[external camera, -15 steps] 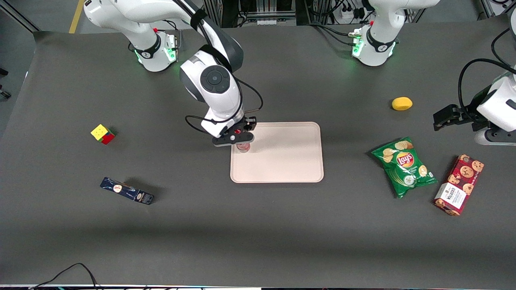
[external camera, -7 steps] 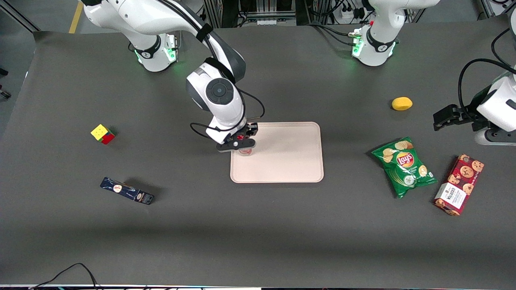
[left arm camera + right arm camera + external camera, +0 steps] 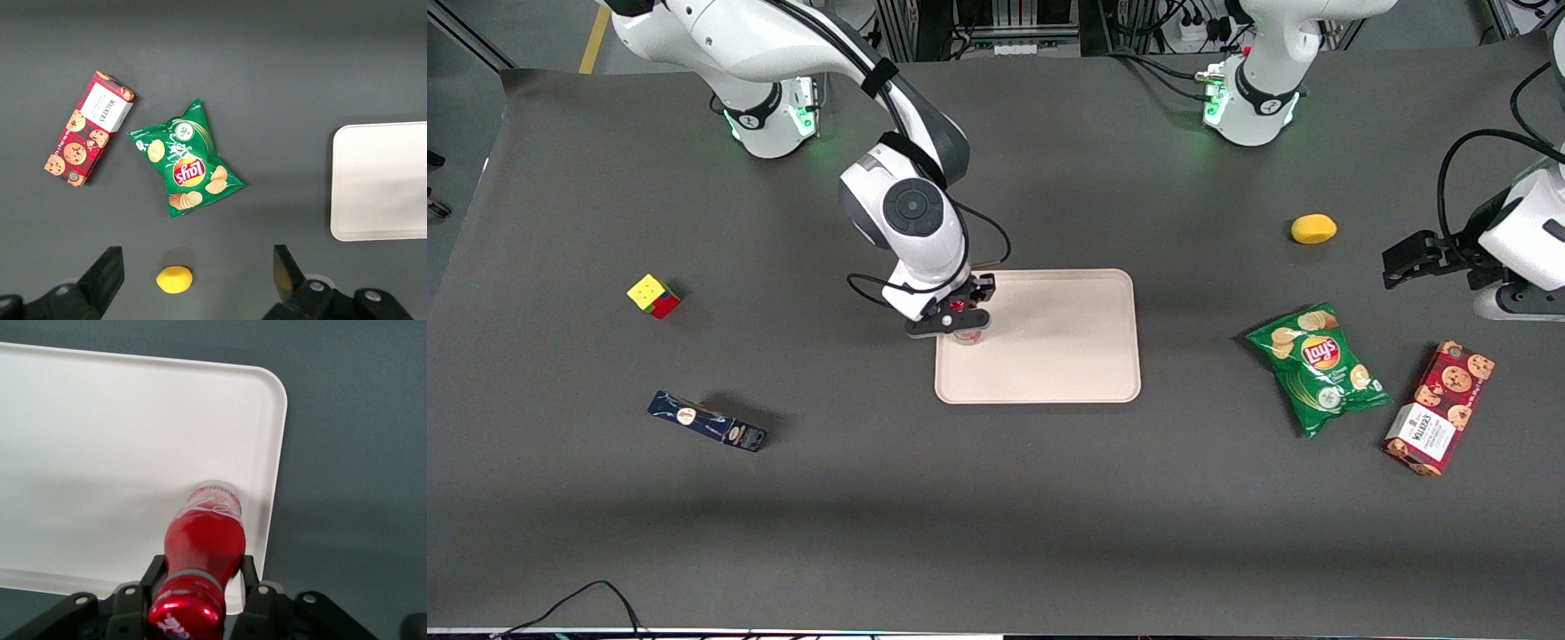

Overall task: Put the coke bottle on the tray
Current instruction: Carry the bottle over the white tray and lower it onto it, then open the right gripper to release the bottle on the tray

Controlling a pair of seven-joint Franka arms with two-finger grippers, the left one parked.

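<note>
The coke bottle (image 3: 968,336), slim and red with a red cap, stands upright in my right gripper (image 3: 959,318), which is shut on its upper body. Its base (image 3: 217,495) is over the pale pink tray (image 3: 1058,351), just inside the rim at the tray's edge toward the working arm's end. Whether the base touches the tray I cannot tell. In the right wrist view the black fingers (image 3: 155,570) press both sides of the coke bottle (image 3: 207,543) below the cap, with the tray (image 3: 100,447) beneath. The left wrist view shows one end of the tray (image 3: 380,180).
A Rubik's cube (image 3: 655,295) and a dark blue box (image 3: 707,421) lie toward the working arm's end. A yellow lemon (image 3: 1313,228), a green chips bag (image 3: 1319,366) and a red cookie box (image 3: 1440,408) lie toward the parked arm's end.
My gripper has carried the coke bottle lower over the tray. Over the last half second it has hardly moved.
</note>
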